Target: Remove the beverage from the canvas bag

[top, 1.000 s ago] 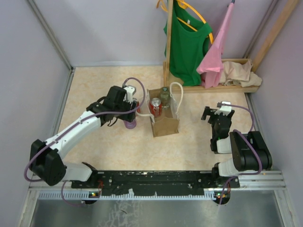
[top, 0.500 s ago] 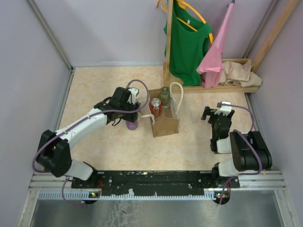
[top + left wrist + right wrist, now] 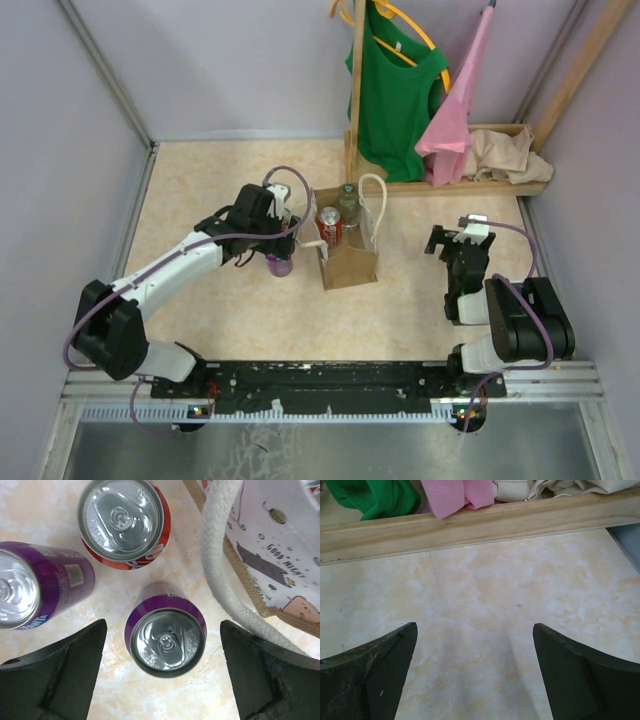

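The canvas bag [image 3: 350, 262] stands upright mid-table, its rope handle [image 3: 217, 565] and printed side [image 3: 270, 555] showing at the right of the left wrist view. A red can [image 3: 329, 227] and a green bottle [image 3: 347, 203] stick out of its top. My left gripper [image 3: 277, 250] [image 3: 162, 645] is open, hanging over a purple can [image 3: 165, 636] [image 3: 279, 265] that stands free on the table left of the bag. Behind it stand a second purple can [image 3: 30, 587] and a red can [image 3: 124, 520]. My right gripper [image 3: 458, 242] [image 3: 475, 630] is open and empty, right of the bag.
A wooden rack [image 3: 356, 100] at the back carries a green shirt [image 3: 395, 90] and a pink cloth [image 3: 455, 120], with a beige cloth heap [image 3: 505, 155] on its base. The rack's base beam [image 3: 470, 525] lies just ahead of the right gripper. Walls close in both sides.
The left gripper has opened and let go of the purple can, which now stands on the table left of the bag. The right arm has not moved.
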{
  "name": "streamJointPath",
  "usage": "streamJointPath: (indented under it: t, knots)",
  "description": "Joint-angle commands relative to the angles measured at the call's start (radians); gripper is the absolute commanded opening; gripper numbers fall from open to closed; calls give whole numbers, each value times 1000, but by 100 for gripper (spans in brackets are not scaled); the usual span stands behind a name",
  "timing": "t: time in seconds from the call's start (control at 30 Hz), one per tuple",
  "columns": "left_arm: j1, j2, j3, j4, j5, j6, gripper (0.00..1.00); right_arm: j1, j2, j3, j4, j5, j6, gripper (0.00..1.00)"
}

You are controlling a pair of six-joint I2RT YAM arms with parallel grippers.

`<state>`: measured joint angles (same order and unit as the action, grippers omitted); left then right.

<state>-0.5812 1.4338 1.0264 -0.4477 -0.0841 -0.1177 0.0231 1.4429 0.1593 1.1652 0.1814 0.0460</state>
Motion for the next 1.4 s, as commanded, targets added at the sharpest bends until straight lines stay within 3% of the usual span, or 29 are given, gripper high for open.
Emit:
streamJointPath:
  t: [0.0, 0.3, 0.53, 0.73, 0.93, 1.0, 1.17, 1.37]
  knots:
    - [-4, -87, 73, 11, -2, -2, 100, -2, -1, 22, 50, 2, 1, 99]
    - [-17, -180, 291, -55, -101, 99, 100, -2, -1, 22, 50, 3, 1, 99]
    - [-28, -148, 456, 43, -78, 244, 99, -2, -1, 22, 50, 1, 1, 99]
    - [-46, 56, 567, 79, 180, 275, 97, -2, -1, 22, 51, 3, 1, 99]
    - [-78, 292, 732, 48, 250, 293, 98, -2, -1, 22, 50, 3, 1, 99]
    - [-78, 341, 769, 37, 270, 284, 93, -2, -1, 22, 50, 2, 1, 99]
    - [-79, 388, 746, 86, 340, 232, 60, -2, -1, 22, 51, 2, 1, 99]
    - [-78, 428, 734, 126, 336, 195, 53, -1, -1, 22, 50, 2, 0, 99]
